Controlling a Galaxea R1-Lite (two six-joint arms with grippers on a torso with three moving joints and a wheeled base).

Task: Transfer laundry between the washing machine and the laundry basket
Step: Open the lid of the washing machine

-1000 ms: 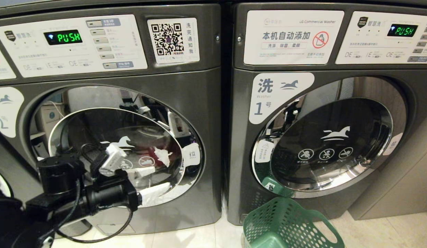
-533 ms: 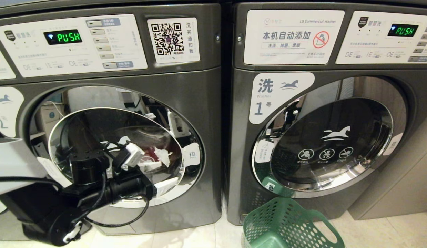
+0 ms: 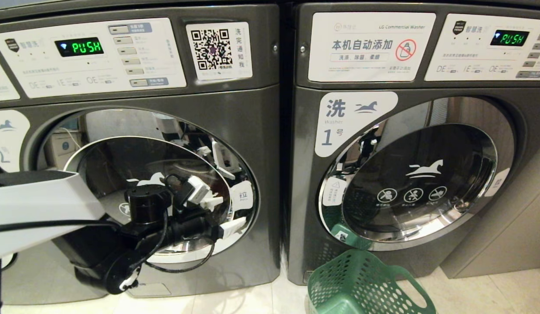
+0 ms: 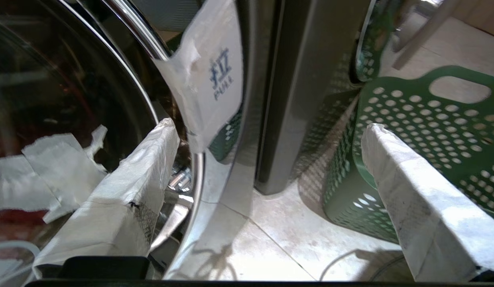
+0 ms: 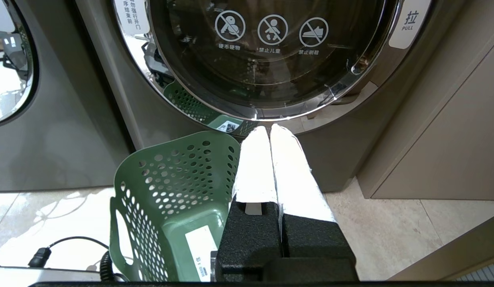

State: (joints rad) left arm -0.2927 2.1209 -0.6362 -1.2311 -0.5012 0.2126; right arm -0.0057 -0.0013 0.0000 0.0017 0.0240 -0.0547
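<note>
Left gripper (image 3: 228, 218): positioned in front of left washing machine (image 3: 134, 152), at lower right part of closed round door (image 3: 147, 187), just beside white pull label (image 4: 215, 79). White-wrapped fingers (image 4: 143, 171) spread wide, nothing between them. Red laundry (image 4: 43, 179) visible behind door glass, inside drum.

Right gripper (image 5: 270, 131): parked low, before right washing machine (image 3: 409, 144), door (image 3: 418, 183) closed. Fingers pressed together, nothing grasped.

Laundry basket (image 3: 361, 283): green, perforated, standing on tiled floor (image 3: 470, 292) at foot of right washing machine, near seam between both units. No clothing visible in basket.
</note>
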